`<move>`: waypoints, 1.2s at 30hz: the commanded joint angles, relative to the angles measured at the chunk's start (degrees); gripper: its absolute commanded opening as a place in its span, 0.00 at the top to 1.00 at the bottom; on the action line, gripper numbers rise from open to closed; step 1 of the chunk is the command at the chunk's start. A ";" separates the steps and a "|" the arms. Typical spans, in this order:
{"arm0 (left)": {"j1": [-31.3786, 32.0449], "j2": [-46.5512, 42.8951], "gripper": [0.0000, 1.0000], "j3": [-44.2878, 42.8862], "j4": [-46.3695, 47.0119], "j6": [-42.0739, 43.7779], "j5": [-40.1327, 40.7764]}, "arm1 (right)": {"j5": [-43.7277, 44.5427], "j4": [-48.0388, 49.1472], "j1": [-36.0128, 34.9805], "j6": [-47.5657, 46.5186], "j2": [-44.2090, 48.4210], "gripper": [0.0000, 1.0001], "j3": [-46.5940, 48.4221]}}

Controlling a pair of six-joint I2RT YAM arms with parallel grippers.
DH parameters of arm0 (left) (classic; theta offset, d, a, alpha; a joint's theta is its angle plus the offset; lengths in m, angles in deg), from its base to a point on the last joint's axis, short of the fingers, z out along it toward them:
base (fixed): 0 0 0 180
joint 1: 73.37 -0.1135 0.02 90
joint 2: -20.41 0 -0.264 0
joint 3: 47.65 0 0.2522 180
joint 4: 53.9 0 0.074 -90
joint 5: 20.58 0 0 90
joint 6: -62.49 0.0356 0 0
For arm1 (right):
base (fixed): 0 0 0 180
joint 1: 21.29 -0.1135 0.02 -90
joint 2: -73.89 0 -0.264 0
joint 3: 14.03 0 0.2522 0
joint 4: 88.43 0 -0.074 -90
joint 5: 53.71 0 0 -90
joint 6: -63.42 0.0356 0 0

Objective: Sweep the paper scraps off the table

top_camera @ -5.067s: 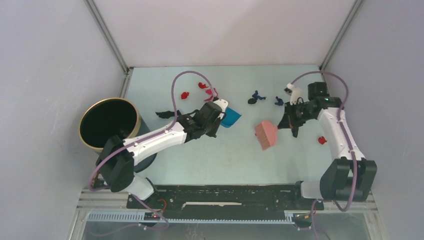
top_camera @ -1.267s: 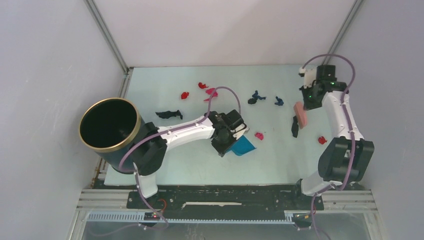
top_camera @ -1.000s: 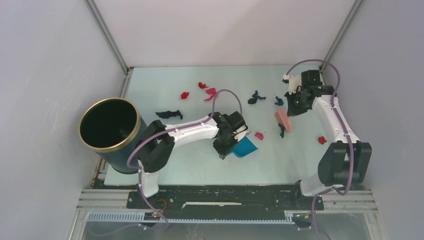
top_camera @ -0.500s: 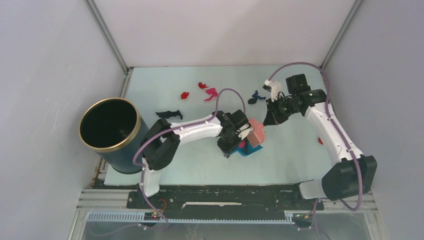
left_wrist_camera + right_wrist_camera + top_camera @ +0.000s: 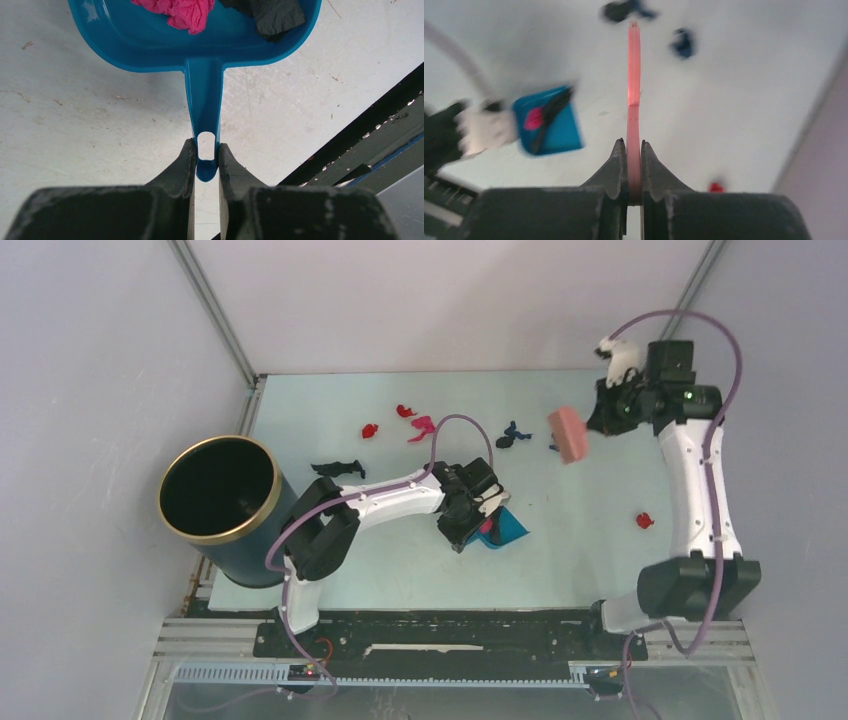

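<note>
Right hand (image 5: 602, 416) has lifted the brush (image 5: 567, 434) away from the dustpan (image 5: 507, 528).

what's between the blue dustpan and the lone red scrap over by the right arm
Nothing. In the top view, the stretch of table between the blue dustpan and that red scrap is bare.

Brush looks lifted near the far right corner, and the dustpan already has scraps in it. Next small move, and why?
Probably lower the brush, clamped in the right gripper, onto the table just right of the dark blue scraps. They lie loose beyond the dustpan, which the left gripper holds by its handle, so a stroke toward the dustpan could push them in.
</note>
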 commanded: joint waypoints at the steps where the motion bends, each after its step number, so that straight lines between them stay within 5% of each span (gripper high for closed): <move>1: -0.42 -3.04 1.00 -0.50 0.52 -0.50 0.60 | 12.81 5.98 3.95 -6.32 -10.27 1.00 8.67; 9: -1.21 -2.18 1.00 -0.47 0.26 -0.76 0.74 | 21.10 10.69 1.64 -9.75 -30.42 1.00 20.60; 14: -2.15 -1.40 1.00 -1.21 -0.38 -0.91 -1.40 | 28.66 12.02 -4.01 -15.54 -34.63 1.00 18.74; 27: -4.11 0.40 1.00 -1.88 -1.09 -0.76 -2.07 | 11.16 7.66 -12.38 -9.48 -13.62 1.00 -7.39; 36: -4.07 1.28 1.00 -1.72 -0.48 -0.85 -3.85 | -0.61 4.49 -20.81 0.60 -5.41 1.00 -13.54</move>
